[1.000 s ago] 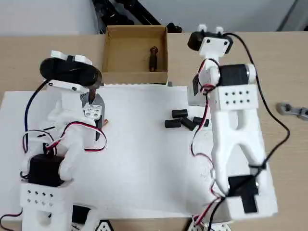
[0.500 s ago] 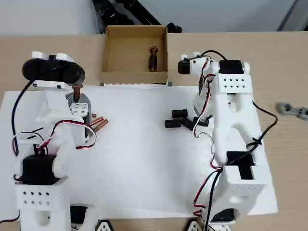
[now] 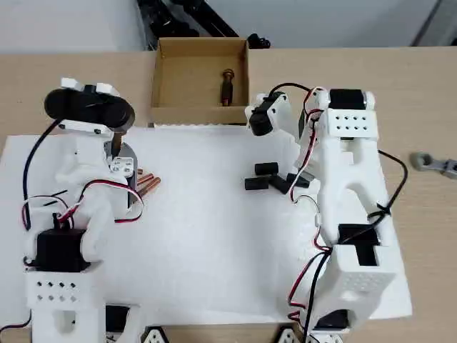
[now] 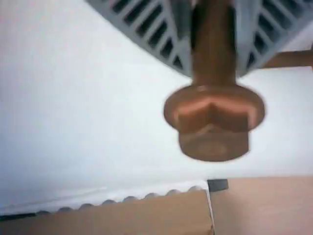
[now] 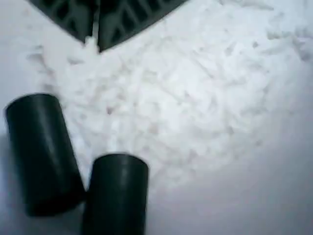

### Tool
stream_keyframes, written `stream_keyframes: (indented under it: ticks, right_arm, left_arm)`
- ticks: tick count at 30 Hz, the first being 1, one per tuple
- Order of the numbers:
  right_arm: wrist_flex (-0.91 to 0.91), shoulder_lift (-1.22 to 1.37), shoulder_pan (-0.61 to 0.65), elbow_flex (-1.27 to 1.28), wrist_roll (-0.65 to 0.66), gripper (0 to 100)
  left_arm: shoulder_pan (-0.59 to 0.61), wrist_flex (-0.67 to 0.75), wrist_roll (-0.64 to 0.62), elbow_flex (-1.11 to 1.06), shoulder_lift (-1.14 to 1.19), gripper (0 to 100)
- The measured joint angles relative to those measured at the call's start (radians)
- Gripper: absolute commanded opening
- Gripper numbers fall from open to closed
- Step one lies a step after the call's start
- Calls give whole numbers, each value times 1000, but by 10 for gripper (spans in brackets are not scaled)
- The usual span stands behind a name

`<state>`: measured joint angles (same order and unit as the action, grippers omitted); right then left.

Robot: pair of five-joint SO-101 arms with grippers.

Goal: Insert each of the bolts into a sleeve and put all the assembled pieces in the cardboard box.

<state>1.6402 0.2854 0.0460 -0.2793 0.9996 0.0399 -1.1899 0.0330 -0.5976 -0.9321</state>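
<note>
My left gripper [image 3: 116, 148] is shut on a copper bolt [image 3: 114, 137] at the left of the white mat; in the left wrist view the bolt [image 4: 213, 117] hangs head outward between the grey fingers [image 4: 146, 29]. Other loose bolts [image 3: 148, 183] lie just beside it. Several black sleeves [image 3: 266, 169] lie right of centre. Over them, my right gripper [image 5: 95, 39] is shut with nothing in it, close to two sleeves [image 5: 41, 152] lying side by side. The cardboard box [image 3: 166, 78] at the back holds one bolt-and-sleeve piece [image 3: 227, 87].
The white foam mat [image 3: 214, 243] covers most of the table and is bare in its middle and front. A metal wrench [image 3: 433, 163] lies on the wood at the far right. Dark gear sits behind the box.
The right arm has drawn back from beside the box and swung its wrist left, down over the sleeves. The left arm shifted left, then a little right, with the bolt held.
</note>
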Motion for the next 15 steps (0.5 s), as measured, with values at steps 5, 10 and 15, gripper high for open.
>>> stream_keyframes:
  ticks: [5, 10, 15]
  right_arm:
    - [0, 0, 5, 0, 6, 209]
    - [0, 20, 12, 0, 54, 209]
    - [0, 104, 28, 0, 130, 208]
  left_arm:
    - [0, 3, 0, -2, 0, 6]
    - [0, 6, 0, -2, 0, 6]
    - [6, 6, 2, -2, 0, 6]
